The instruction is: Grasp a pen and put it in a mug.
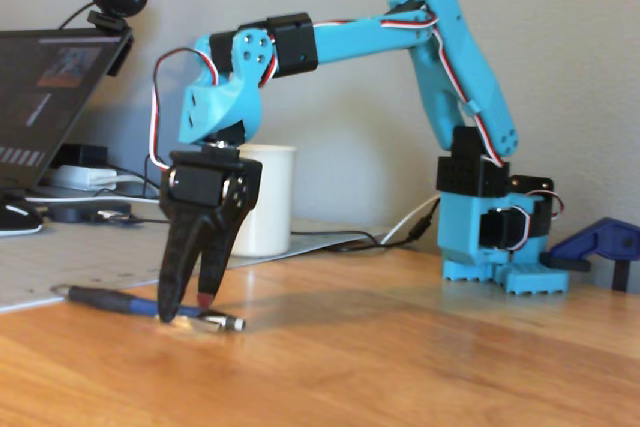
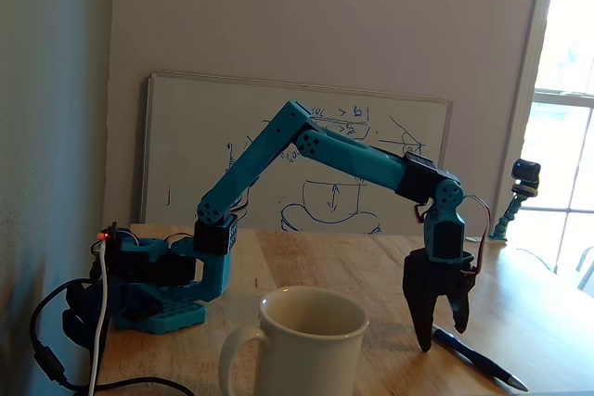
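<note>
Gripper (image 1: pixel 186 310) points straight down with jaws parted astride the pen (image 1: pixel 110 300) lying flat on the table (image 1: pixel 420 357), ready to pinch it, mug (image 2: pixel 302 340) waiting well apart

A white mug (image 2: pixel 302 350) stands in the foreground. Behind it the blue arm (image 2: pixel 316 150) reaches right, its gripper (image 2: pixel 444 338) parted, tips down over the pen (image 2: pixel 478 359) on the table (image 2: pixel 538 322).
</note>
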Action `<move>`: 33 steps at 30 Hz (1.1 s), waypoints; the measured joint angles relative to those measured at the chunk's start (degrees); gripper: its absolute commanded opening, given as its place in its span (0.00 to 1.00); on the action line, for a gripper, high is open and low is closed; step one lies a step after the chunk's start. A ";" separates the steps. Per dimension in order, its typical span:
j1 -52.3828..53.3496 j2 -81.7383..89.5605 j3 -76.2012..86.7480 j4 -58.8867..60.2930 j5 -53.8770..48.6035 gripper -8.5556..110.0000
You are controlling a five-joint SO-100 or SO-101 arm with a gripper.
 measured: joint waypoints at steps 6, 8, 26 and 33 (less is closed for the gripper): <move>0.00 0.00 0.00 0.00 0.00 0.08; 0.00 0.00 -0.09 -0.18 -0.26 0.07; -5.45 4.13 0.62 -3.43 -0.26 0.09; -8.88 13.27 12.92 -15.64 -3.52 0.09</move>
